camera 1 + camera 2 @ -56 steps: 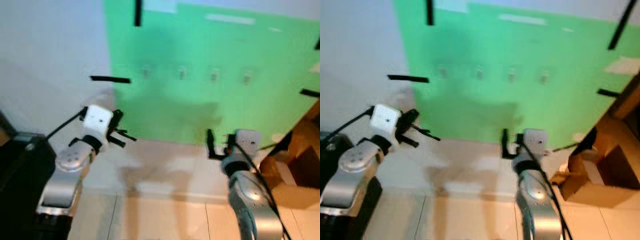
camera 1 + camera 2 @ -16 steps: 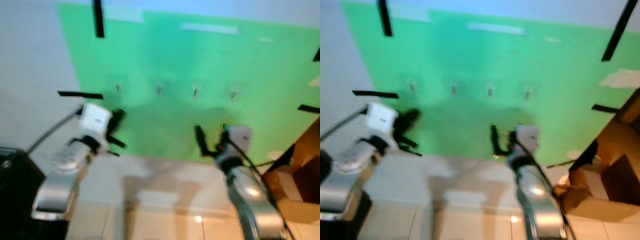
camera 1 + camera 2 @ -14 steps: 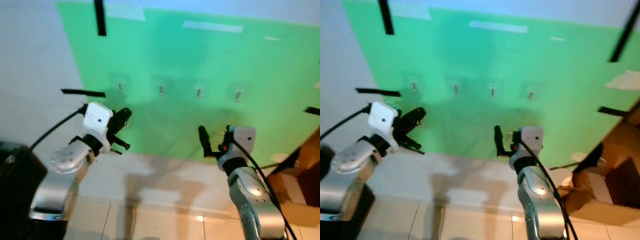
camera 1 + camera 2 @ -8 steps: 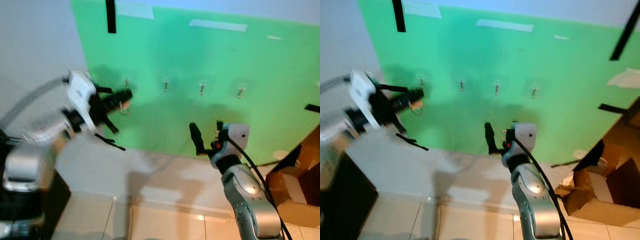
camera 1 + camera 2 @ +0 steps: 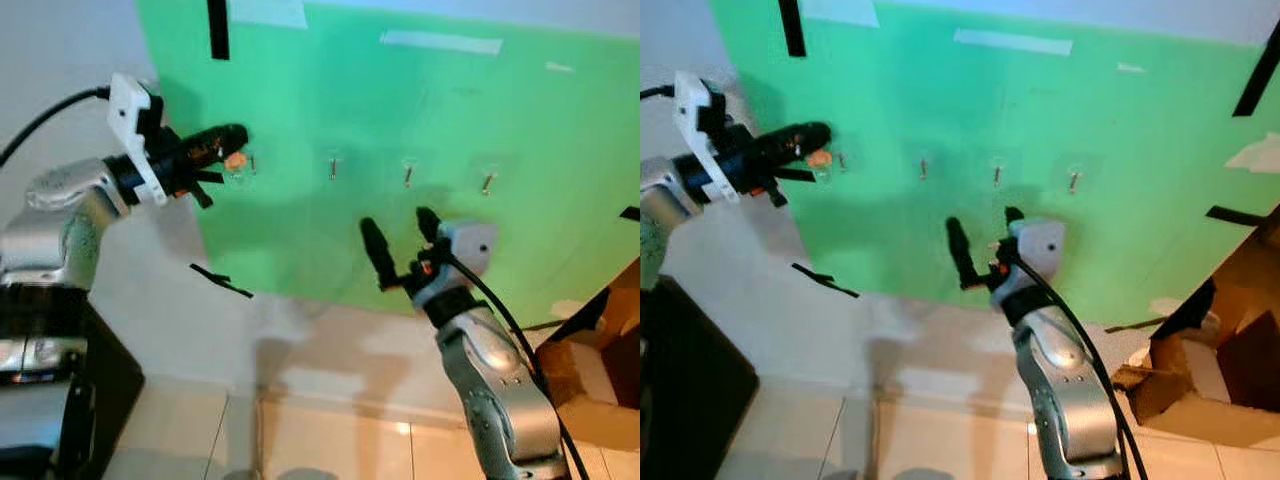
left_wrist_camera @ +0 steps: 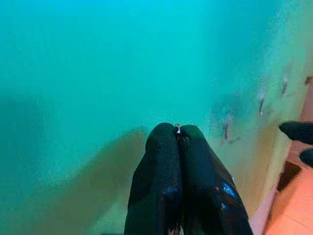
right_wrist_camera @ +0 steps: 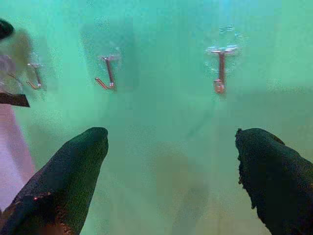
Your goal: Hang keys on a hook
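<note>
Four small metal hooks run in a row across the green wall panel. My left gripper is raised to the leftmost hook and is shut on the keys. A small orange tag hangs under its tips, just left of that hook. In the left wrist view a bit of metal ring pokes out between the closed fingers, and the nearest hook is slightly beyond them. My right gripper stands open and empty lower down, below the middle hooks.
Black tape strips mark the wall and panel edges. An open cardboard box sits on the floor at the right. A dark cabinet stands at the lower left, beside my left arm. Pale floor tiles lie below the wall.
My left arm has swung up from waist height to the leftmost hook with the keys in it. The right gripper has risen slightly. The camera has shifted too.
</note>
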You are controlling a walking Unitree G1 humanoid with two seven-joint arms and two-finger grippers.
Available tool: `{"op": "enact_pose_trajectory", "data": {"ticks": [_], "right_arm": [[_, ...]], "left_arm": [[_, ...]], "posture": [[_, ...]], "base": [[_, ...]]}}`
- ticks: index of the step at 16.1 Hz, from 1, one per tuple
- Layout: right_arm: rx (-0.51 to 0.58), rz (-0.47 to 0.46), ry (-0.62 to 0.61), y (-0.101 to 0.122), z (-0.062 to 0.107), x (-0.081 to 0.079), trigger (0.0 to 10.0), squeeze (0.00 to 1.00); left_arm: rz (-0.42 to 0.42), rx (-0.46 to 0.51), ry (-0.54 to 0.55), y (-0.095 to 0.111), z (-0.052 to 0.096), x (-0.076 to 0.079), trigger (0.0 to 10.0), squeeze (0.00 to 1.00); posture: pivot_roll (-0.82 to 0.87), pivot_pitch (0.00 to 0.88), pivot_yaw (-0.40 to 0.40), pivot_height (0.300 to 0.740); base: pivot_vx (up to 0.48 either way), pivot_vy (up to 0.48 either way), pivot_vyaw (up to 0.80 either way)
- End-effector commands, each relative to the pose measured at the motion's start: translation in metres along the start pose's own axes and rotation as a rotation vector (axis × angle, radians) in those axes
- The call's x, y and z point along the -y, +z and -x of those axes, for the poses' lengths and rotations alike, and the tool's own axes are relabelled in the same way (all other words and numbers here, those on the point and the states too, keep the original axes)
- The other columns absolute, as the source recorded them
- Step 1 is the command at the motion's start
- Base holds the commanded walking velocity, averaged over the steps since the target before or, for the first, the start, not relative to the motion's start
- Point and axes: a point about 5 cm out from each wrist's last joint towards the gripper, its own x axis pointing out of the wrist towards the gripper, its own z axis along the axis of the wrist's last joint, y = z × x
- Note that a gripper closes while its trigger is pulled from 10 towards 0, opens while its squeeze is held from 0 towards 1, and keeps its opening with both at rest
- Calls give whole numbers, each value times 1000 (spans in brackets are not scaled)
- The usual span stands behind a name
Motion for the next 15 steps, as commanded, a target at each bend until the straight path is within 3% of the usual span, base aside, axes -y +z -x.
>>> {"op": "enact_pose_trajectory", "data": {"ticks": [1,5,8,15], "right_arm": [[17,16,29,8,-3,-2,10000,0],[22,36,76,14,-9,-5,10000,0],[28,18,115,19,-10,-7,10000,0],[26,13,139,24,-13,-9,10000,0]], "left_arm": [[-32,-7,-26,5,-7,-4,10000,0],[-44,-10,-75,5,-24,-6,10000,0],[-111,21,60,14,-35,-18,10000,0],[-176,26,31,23,-52,-16,10000,0]], "posture": [[40,0,-8,740],[25,0,-3,740],[20,0,-5,740],[17,0,-20,740]], "base": [[0,0,0],[0,0,0],[0,0,0],[0,0,0]]}}
